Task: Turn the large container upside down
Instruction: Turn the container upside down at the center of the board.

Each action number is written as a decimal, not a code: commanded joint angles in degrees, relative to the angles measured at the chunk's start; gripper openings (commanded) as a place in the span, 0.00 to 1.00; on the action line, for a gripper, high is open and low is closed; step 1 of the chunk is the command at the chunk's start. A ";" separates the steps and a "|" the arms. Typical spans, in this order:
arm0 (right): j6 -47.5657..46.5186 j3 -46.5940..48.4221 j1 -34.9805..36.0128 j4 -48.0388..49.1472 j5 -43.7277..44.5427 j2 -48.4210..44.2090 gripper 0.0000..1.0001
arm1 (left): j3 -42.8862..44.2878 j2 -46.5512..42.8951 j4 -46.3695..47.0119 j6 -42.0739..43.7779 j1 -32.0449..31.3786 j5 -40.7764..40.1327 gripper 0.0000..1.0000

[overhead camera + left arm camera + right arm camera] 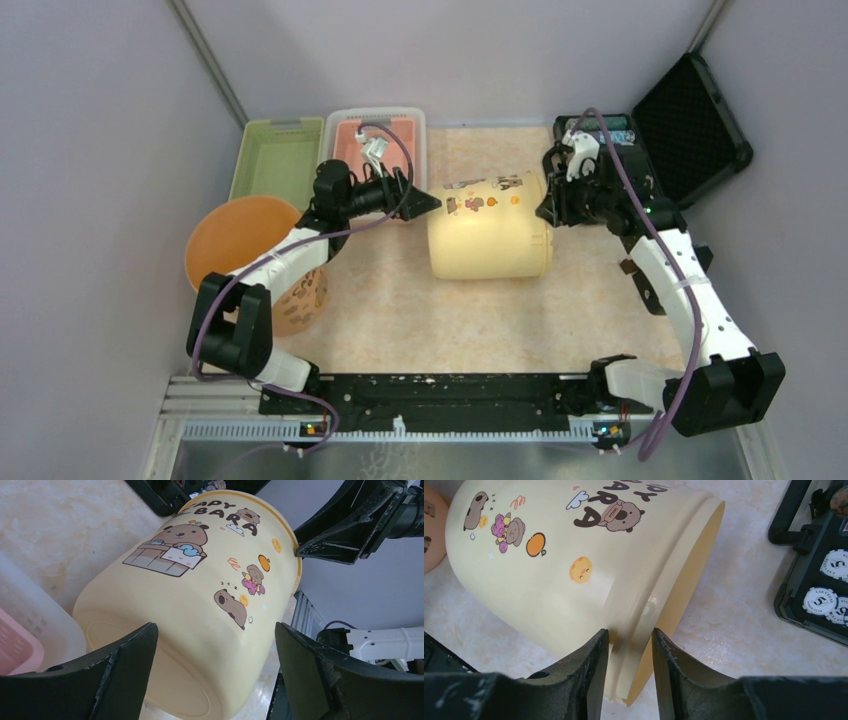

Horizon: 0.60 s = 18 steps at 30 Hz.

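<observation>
Two arms reach over a beige marbled surface (400, 320) boxed in by plain grey walls.

Containers, back row, left to right: green bin (275, 165); white-rimmed tub (418, 125) with a pink inside; black case (695, 120) at the far right, lid open. The right wrist view shows white poker chips (819, 601) marked 5 in the case. An orange bowl (235, 235) sits at the left edge.

The large container (488, 235), a pale yellow bucket with cartoon animal prints, lies on its side mid-surface. Its base faces the left arm and its open mouth the right arm.

Left gripper (428, 203): jaws spread wide at the base end of the bucket. Whether they touch it, I cannot tell.

Right gripper (630, 634): jaws closing on the bucket's rim, one finger outside the wall, the other inside the mouth.
</observation>
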 commanded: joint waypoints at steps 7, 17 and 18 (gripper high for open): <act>1.15 3.47 0.66 1.17 5.26 0.72 0.30 | -1.20 -2.53 4.26 -1.80 -0.04 1.46 0.92; 1.26 3.41 1.36 1.59 6.07 0.30 0.18 | -1.14 -2.24 2.23 -0.27 -0.04 0.26 0.92; 1.25 3.32 1.37 1.73 6.03 0.28 0.18 | -0.80 -2.24 1.52 0.21 0.02 -0.06 0.92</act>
